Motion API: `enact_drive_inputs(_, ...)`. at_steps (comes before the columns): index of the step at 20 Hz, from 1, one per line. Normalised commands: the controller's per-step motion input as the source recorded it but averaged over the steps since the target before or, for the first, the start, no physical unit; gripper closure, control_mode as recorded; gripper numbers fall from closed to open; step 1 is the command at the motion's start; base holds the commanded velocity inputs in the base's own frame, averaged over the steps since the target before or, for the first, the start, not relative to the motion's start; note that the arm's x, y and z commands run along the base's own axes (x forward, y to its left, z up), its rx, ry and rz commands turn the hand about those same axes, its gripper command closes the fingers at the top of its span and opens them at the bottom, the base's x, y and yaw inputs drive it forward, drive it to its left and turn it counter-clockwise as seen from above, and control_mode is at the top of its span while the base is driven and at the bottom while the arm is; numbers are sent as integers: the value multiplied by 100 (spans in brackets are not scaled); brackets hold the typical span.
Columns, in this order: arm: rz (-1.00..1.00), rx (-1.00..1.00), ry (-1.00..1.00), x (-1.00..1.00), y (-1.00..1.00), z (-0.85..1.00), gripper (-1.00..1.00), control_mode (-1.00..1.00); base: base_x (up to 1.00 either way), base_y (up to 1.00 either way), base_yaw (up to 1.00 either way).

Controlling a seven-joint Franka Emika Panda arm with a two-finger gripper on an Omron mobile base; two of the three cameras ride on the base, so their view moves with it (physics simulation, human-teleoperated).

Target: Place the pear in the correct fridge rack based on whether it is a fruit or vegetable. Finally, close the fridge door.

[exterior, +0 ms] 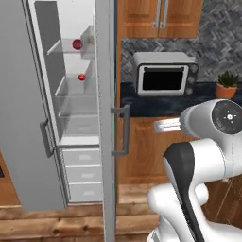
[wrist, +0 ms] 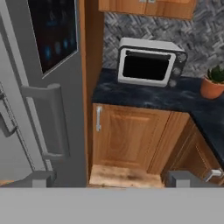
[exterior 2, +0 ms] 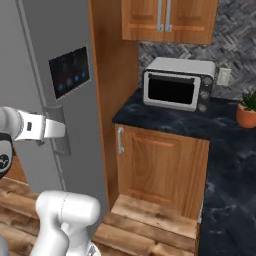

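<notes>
The grey fridge stands open. On the fridge rack (exterior: 68, 51), its highest glass shelf, sits a round red fruit (exterior: 77, 44). Beside it, a small pale yellow-green shape (exterior: 90, 40) looks like the pear, half hidden by the door's edge. A small red tomato (exterior: 82, 77) lies one shelf lower. The fridge door (exterior: 106, 94) stands edge-on, its black dispenser panel (exterior 2: 70, 70) facing outward. My gripper (wrist: 113, 179) is open and empty, hanging in front of that door (wrist: 65, 100), well apart from the shelves.
A plain grey door (exterior: 21, 118) stands shut on the left. A silver toaster oven (exterior 2: 176, 84) and a potted plant (exterior 2: 247, 113) sit on the dark counter (exterior 2: 165, 120) over wooden cabinets (wrist: 127, 135). White drawers (exterior: 82, 172) fill the fridge's bottom.
</notes>
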Motion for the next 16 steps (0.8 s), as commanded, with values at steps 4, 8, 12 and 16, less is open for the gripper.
enact_drive_inputs(4, 0, 0, 0, 0, 0, 0, -100, 100, 69, -50, 44)
enact_drive_inputs(8, 0, 0, 0, 0, 0, 0, -100, 100, 46, -64, 45)
enact_drive_inputs(12, 0, 0, 0, 0, 0, 0, -100, 100, 39, -63, 45)
enact_drive_inputs(16, 0, 0, 0, 0, 0, 0, -100, 100, 59, -31, 41)
